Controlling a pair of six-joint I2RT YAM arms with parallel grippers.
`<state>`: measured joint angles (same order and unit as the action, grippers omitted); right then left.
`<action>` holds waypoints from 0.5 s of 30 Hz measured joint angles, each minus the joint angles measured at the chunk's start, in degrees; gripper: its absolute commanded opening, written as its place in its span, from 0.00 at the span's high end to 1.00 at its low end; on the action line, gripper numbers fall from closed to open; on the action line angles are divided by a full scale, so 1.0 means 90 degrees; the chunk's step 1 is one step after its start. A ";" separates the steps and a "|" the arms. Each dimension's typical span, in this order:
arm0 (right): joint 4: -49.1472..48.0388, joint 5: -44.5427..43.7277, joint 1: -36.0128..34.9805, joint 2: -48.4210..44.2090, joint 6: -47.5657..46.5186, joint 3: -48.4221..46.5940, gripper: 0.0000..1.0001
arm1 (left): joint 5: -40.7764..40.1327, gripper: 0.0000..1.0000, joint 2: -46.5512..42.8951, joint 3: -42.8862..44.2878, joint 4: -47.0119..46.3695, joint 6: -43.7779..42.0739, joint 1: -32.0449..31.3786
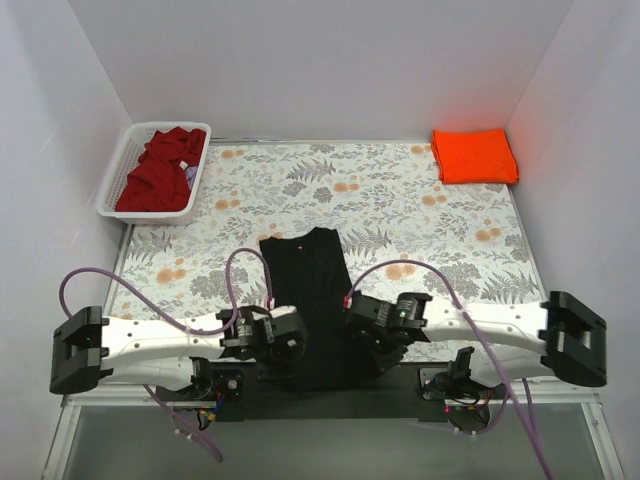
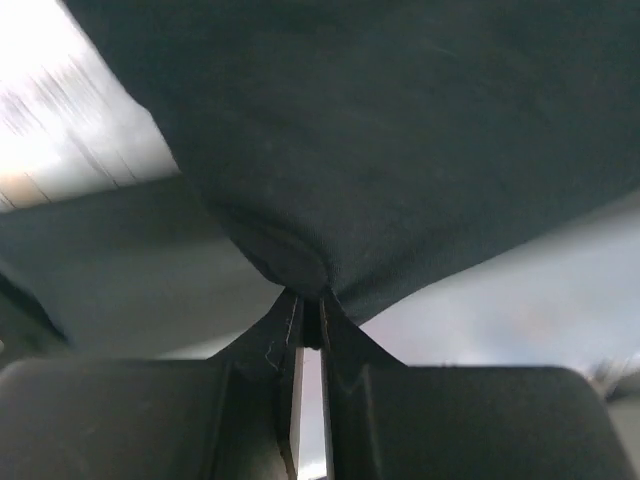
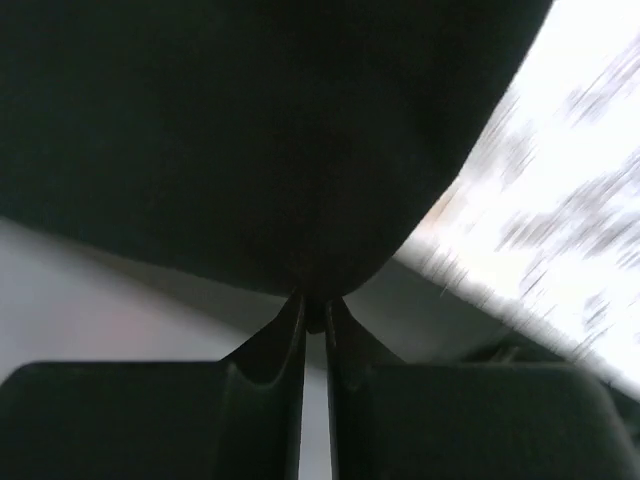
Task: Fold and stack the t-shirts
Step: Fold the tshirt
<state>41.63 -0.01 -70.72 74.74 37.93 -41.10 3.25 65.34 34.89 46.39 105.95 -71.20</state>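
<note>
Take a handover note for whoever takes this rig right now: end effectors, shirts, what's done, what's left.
Left end effector: shut on the black cloth t-shirt, near its front edge.
Right end effector: shut on the same shirt, opposite side.
Done: bright orange cloth t-shirt folded, far right corner.
To do: fold the black one; dark red cloth t-shirt lies crumpled in the white slatted plastic basket; stack all.

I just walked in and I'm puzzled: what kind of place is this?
Probably a robot test booth, not a laundry: bare white walls box in a flower-patterned table, and two bolted-down arms work it, the left claw and right claw both pinching a black t-shirt.
</note>
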 measured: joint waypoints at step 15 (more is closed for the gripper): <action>0.2460 0.0313 0.1202 -0.0566 -0.0709 -0.2929 0.99 | -0.0384 1.00 -0.0631 0.2344 0.1906 0.0138 0.1498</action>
<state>63.77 2.81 -59.90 69.65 31.55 -67.46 -0.21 59.66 55.99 63.55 107.20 -57.71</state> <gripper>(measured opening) 0.129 0.043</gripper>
